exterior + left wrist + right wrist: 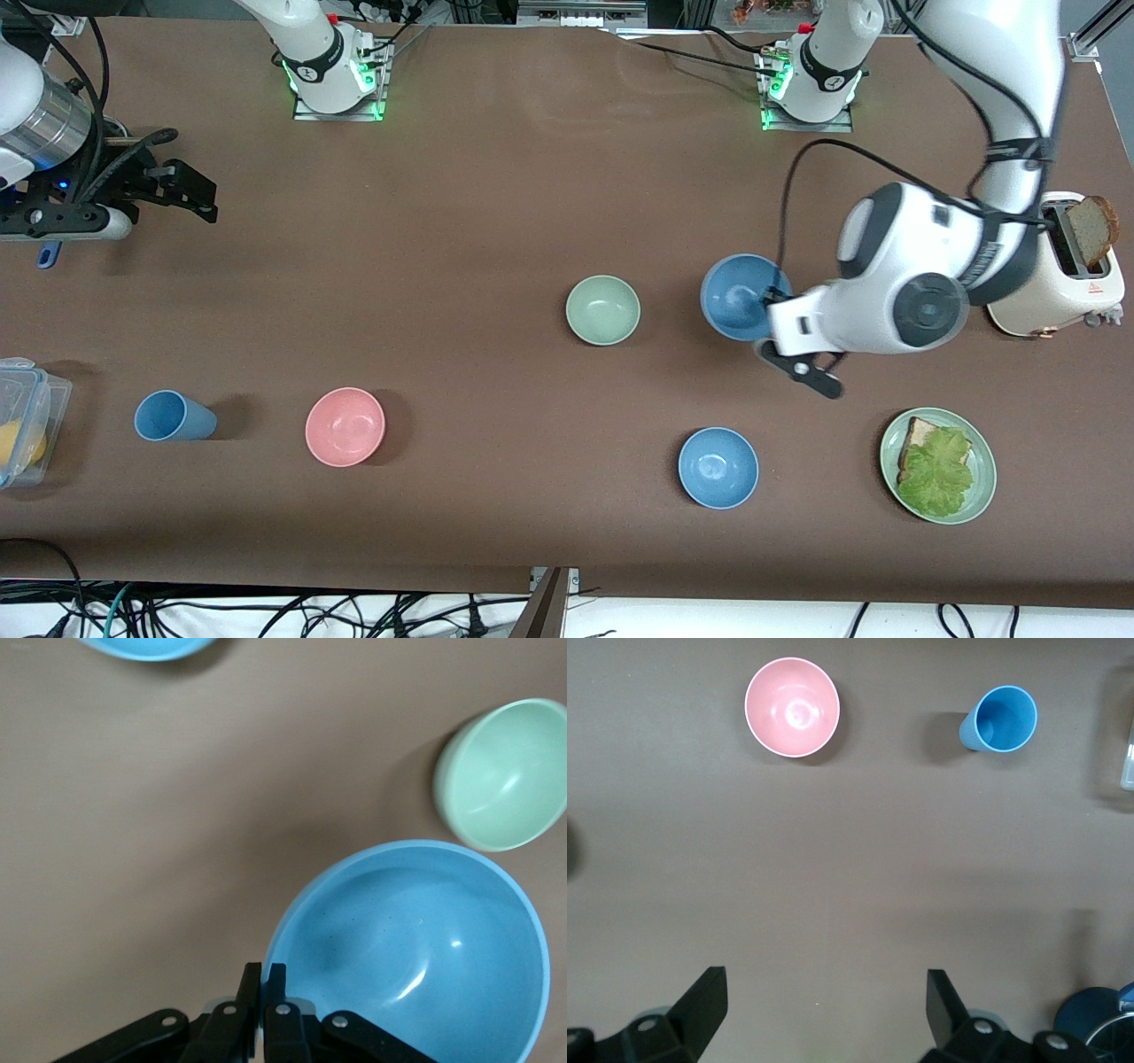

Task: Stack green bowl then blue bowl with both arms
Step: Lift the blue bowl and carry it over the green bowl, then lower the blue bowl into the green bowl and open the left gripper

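Across the brown table (496, 221), the two arms dominate. The left arm reaches down from its base, and the left gripper (772, 308) has its fingers pinched together on the rim of the blue bowl (740, 297), one finger inside the wall and one outside, as the left wrist view shows (263, 992). That bowl appears tilted and looks lifted off the table, just beside the green bowl (603, 309), toward the left arm's end. The right arm waits at its own end of the table, the right gripper (182, 190) hanging over bare surface with its fingers spread wide apart and nothing between them.

Next in size come the white toaster (1059, 283) with a slice of bread standing in it, and the green plate (982, 461) carrying bread and lettuce. A second blue bowl (718, 467) sits nearer the front camera than the green bowl; the pink bowl (345, 426) and blue cup (170, 416) lie toward the right arm's end.

Both task bowls look light, stiff and smooth, probably plastic, so the thin rim is the sensible hold. A one-sided pinch may let the bowl swing or slip, so it should be lowered level into the green one.
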